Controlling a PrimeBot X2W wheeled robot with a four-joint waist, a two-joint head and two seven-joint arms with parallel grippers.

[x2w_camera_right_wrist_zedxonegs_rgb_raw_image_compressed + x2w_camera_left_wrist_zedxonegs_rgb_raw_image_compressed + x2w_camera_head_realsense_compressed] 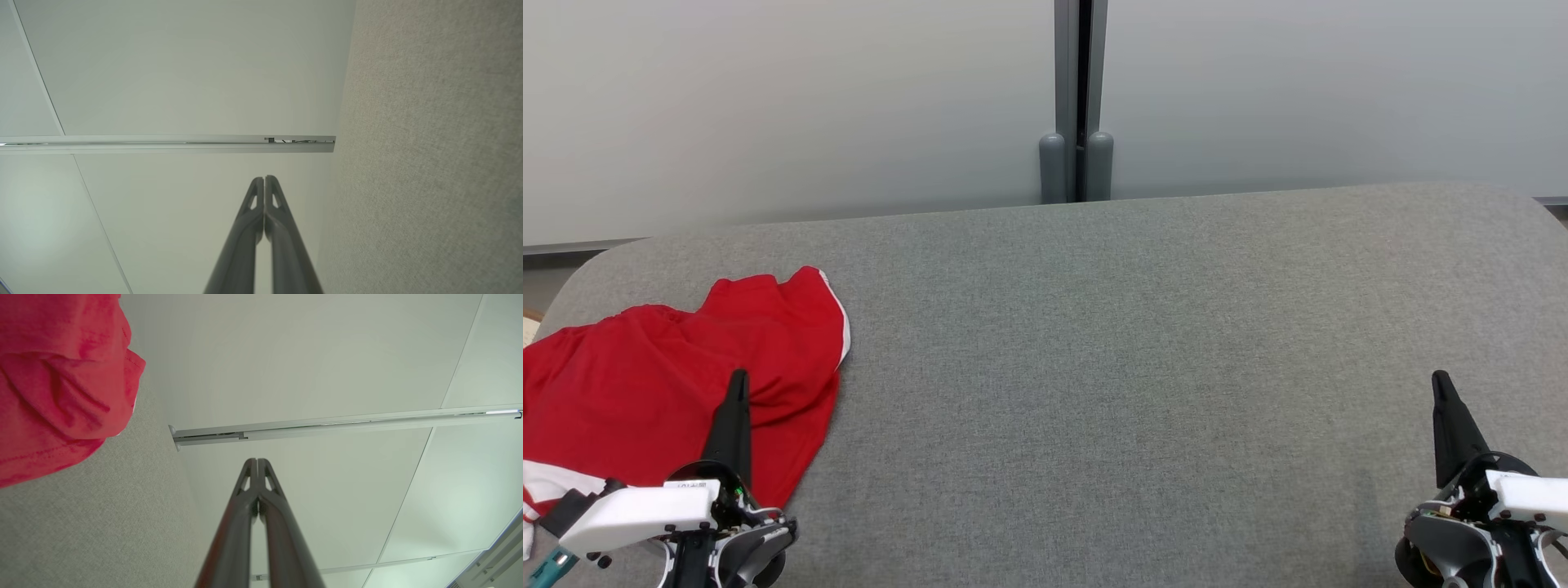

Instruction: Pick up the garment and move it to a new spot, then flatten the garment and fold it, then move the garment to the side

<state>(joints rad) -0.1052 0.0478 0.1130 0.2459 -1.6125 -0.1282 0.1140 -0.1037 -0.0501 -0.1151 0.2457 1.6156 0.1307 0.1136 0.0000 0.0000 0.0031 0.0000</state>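
The left claw (738,390) is clenched on nothing and shows against the near part of the red garment (662,384) in the head view. The right claw (1442,392) is clenched empty too, well apart from it over the bare grey padded surface (1143,367). The garment lies crumpled at that surface's left end, unheld, so I judge nothing done yet — lifting, moving, flattening, folding and setting aside all remain.

Seemingly one garment (645,392), two pincers (739,377) (1439,379)
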